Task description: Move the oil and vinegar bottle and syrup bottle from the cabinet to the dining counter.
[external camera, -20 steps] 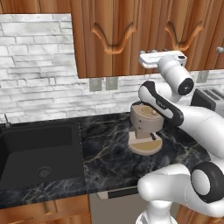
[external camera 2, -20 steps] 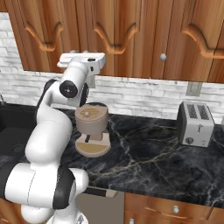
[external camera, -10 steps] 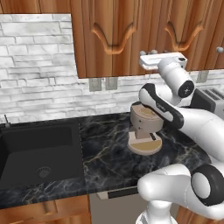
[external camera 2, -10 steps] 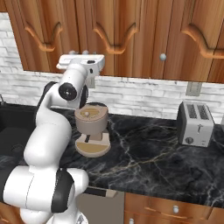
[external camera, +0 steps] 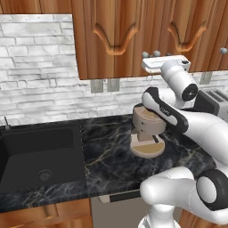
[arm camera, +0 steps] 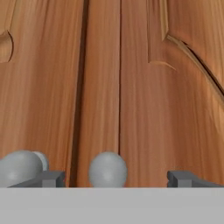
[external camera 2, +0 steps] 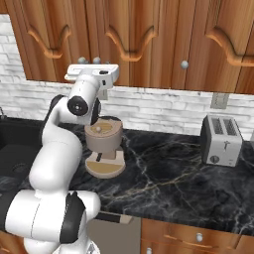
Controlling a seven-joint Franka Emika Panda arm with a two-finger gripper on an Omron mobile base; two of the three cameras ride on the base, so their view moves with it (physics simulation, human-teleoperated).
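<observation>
The tool [arm camera: 117,178] stands open (doors shut), one round silver knob [arm camera: 107,170] of the reddish-brown carved wooden cabinet [arm camera: 131,87] between its tips, toward six o'clock.

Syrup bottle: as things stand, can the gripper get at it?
Probably not yet. The cabinet doors look shut in front of the gripper, whose open jaws straddle a round silver knob at the door's bottom edge. No bottle is visible until a door opens.
</observation>
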